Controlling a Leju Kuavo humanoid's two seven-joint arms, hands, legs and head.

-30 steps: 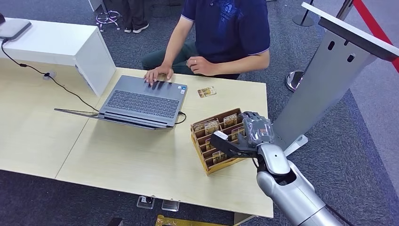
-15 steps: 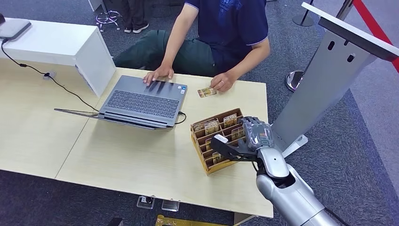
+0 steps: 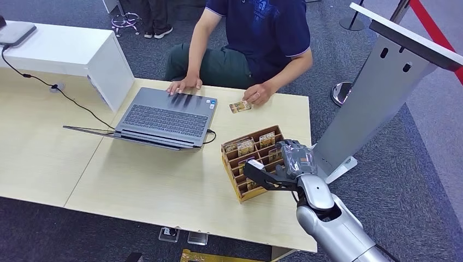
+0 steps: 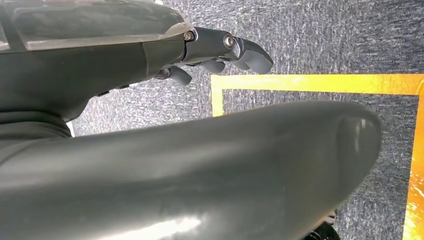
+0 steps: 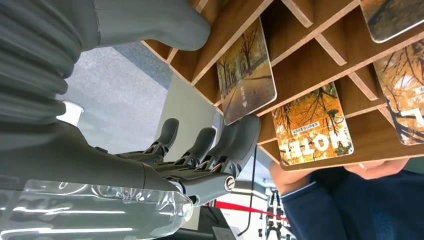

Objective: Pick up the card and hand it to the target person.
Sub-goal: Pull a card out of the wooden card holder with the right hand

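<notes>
Rack: wooden card rack (image 3: 252, 159), my landmark.
Card: autumn-print card (image 5: 247, 70) in a rack slot, not lifted.
My right hand (image 3: 284, 164): fingers spread at the rack, holding nothing.
Left: grasp, lift, pass to person (image 3: 256, 33) beyond the rack.

R hand (image 3: 289, 161) sat over the near-right end of the card rack (image 3: 240, 185), thumb reaching left across the rack's front slots, fingers (image 5: 235, 137) touching the edge of one card (image 5: 247, 70) in its slot. Rack stood on the table (image 3: 164, 185), just under and left of the hand. Laptop (image 3: 166, 117) lay further left and beyond the hand, well apart. Loose card (image 3: 240, 107) lay on the table straight beyond the rack, under the person's hand (image 3: 258, 94); person (image 3: 256, 38) sat past the table's far edge. Stand (image 3: 377, 93) stood just right of the hand, off the table. L hand (image 4: 220, 50) hung over floor w/ tape line (image 4: 320, 82) beneath.
</notes>
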